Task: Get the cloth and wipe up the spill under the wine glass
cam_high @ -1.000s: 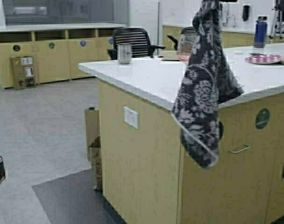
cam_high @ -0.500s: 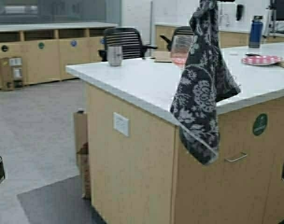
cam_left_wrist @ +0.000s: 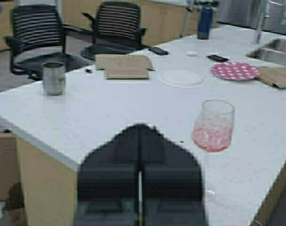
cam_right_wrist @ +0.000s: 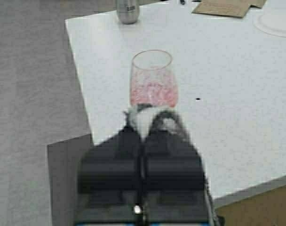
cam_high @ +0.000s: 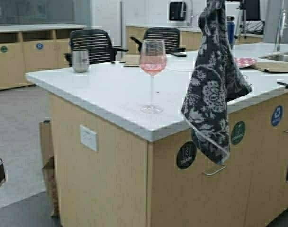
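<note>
The cloth (cam_high: 211, 90) is hanging in the air at the right of the high view, dangling from somewhere above the top edge and draping down past the counter's (cam_high: 111, 90) front edge, so its hem is sitting in front of the cabinet doors. In the right wrist view the right gripper (cam_right_wrist: 142, 123) is pinched tight, with a bit of cloth (cam_right_wrist: 145, 117) bunched between its fingers, so yeah, it's got the towel. The wine glass (cam_high: 152, 75) is standing upright on the counter near the front corner, left of the cloth and not touching it, with pink liquid in the bowl. Can't really make out a spill around its foot.

The left gripper (cam_left_wrist: 139, 141) is showing up in its own wrist view with the fingers pressed together and nothing between them, pointing over the counter, the glass (cam_left_wrist: 212, 136) off to one side.

Further back on the counter there's a steel cup (cam_high: 80, 60) at the far left, a flat piece of cardboard (cam_high: 130, 60), a white plate (cam_left_wrist: 181, 78) and a pink dotted plate (cam_high: 244, 62). Two black chairs (cam_high: 94, 46) are standing behind the counter, and a sink (cam_high: 281, 57) is at the far right.
</note>
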Tool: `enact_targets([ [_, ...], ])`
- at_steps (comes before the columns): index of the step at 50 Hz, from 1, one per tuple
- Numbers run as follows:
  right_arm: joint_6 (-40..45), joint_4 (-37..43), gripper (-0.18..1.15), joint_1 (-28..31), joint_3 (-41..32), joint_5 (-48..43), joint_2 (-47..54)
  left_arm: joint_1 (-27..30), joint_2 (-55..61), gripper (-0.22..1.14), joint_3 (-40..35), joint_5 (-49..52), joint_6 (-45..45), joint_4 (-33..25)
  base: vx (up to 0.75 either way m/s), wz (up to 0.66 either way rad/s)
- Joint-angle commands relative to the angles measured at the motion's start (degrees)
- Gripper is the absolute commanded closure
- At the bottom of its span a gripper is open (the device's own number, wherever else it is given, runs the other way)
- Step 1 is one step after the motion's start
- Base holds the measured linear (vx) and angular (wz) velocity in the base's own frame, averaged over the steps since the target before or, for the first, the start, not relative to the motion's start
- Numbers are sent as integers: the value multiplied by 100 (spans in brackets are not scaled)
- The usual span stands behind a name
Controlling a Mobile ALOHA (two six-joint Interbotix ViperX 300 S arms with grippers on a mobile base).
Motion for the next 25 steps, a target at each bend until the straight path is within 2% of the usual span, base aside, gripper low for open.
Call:
enact_targets([
  [1,0,0,91,35,-88,-88,-88,-281,466,89,-466,97,0,9,19,-13],
  [12,-9,18,91,229,-105,-88,-88,-668,1248,89,-439,-149,0,-18,17,-11],
  [25,-9,18,91,246,-202,-105,-88,-861,2751,89,-431,-1292,35,-18,11,-6],
])
